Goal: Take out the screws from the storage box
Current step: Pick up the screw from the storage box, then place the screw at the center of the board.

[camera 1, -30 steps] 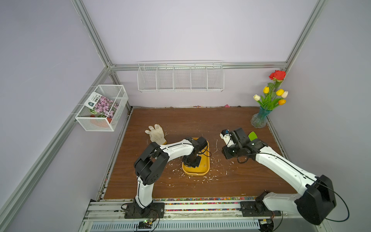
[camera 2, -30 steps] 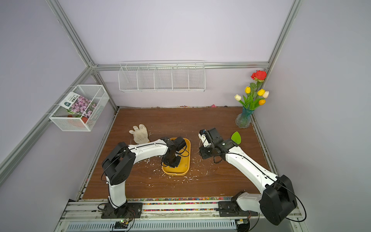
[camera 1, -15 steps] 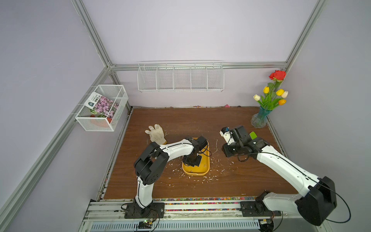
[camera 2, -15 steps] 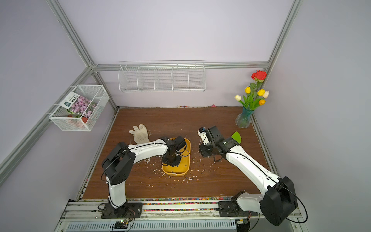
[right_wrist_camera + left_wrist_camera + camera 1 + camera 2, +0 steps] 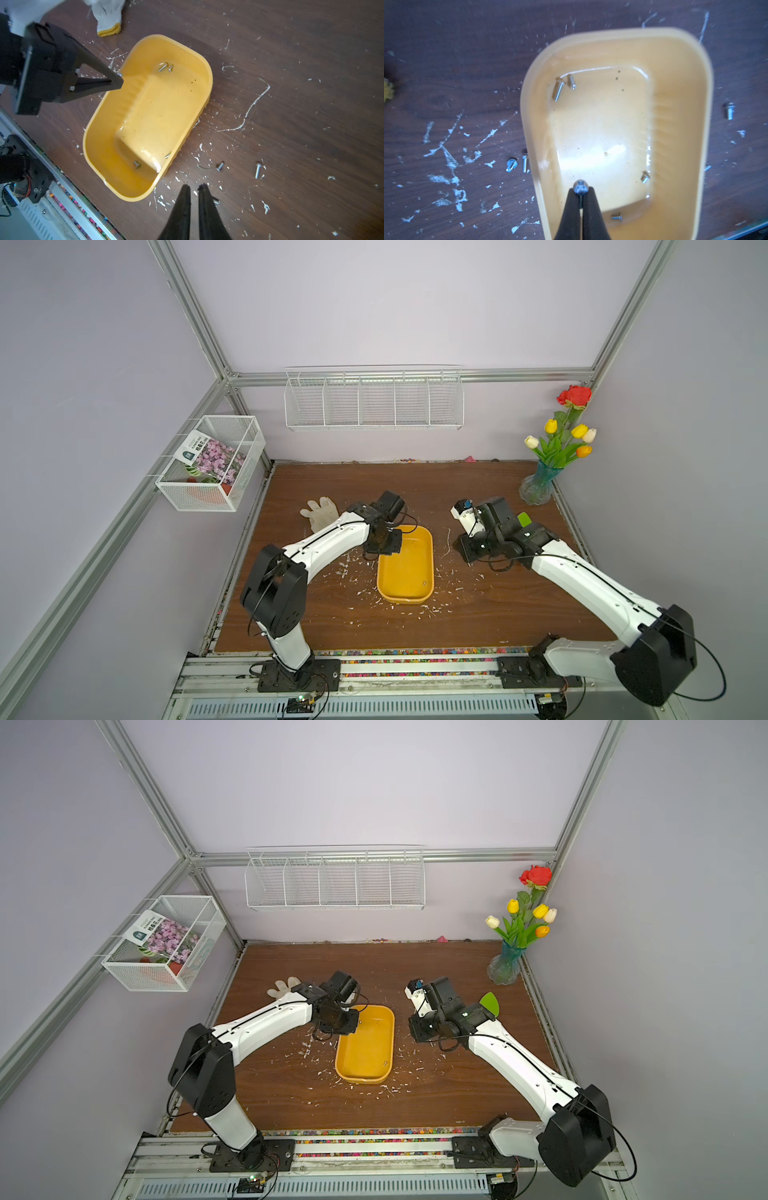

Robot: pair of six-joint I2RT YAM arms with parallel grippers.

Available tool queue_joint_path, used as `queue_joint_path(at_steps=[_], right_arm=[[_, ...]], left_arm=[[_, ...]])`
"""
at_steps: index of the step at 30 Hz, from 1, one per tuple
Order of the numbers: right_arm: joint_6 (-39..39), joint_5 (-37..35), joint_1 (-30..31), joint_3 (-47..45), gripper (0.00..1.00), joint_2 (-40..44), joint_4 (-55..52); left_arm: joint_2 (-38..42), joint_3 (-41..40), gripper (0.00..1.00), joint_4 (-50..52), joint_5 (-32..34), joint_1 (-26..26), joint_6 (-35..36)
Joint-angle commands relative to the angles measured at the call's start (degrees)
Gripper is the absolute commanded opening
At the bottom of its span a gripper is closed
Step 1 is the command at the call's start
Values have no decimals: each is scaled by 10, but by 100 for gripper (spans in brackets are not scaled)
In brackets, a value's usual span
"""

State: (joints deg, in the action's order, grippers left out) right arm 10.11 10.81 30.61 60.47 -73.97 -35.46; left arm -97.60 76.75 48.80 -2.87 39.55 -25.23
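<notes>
Left gripper (image 5: 580,191): clenched on one screw (image 5: 580,186), pinched at the very tips. Round head faces the wrist camera; shank hidden between the fingers. It hangs over the storage box (image 5: 405,572), by the box's left long wall.

Right gripper (image 5: 193,190): jaws nearly together with a thin gap, nothing in it. It hovers above the desk (image 5: 478,614), just right of the box.

Box: yellow-orange, upright, mid-desk. Long axis runs from the desk's front edge toward the back edge.

Screws in the box: a pair (image 5: 558,90) in the far-left corner of the floor, lying roughly along the long axis. Two singles (image 5: 645,177) at the front end.

Screws on the desk: two (image 5: 525,163) just beside the left wall, more (image 5: 257,170) off the right wall.

Desk: dark wood grain, scattered with white flakes (image 5: 347,568). White knit glove (image 5: 320,512) toward the left edge. Glass vase of artificial flowers (image 5: 540,485) in the back-right corner. Lilac walls, aluminium frame, white wire baskets (image 5: 374,402) on the back and left walls.
</notes>
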Motion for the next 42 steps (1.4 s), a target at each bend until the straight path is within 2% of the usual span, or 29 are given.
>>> queue_joint_path(at_steps=[1,8,14,25,32,42], right_arm=[[3,33,7,27,15,-33,34],[0,46,38,81,15,-141,77],[-14,38,67,136,17,-247,103],[-52,-24,100,221,26,-398,94],[-65,-57,111,248,35,-449,112],[-70,-75,121,294,38,-499,117]], left_arm=[[26,11,0,32,12,-14,-13],[75,-47,0,34,47,-75,-19],[93,-135,0,-29,34,-113,-27],[43,-244,0,-156,25,-119,-52],[5,-253,0,-188,5,-119,-50],[11,-254,14,-183,6,-119,-43]])
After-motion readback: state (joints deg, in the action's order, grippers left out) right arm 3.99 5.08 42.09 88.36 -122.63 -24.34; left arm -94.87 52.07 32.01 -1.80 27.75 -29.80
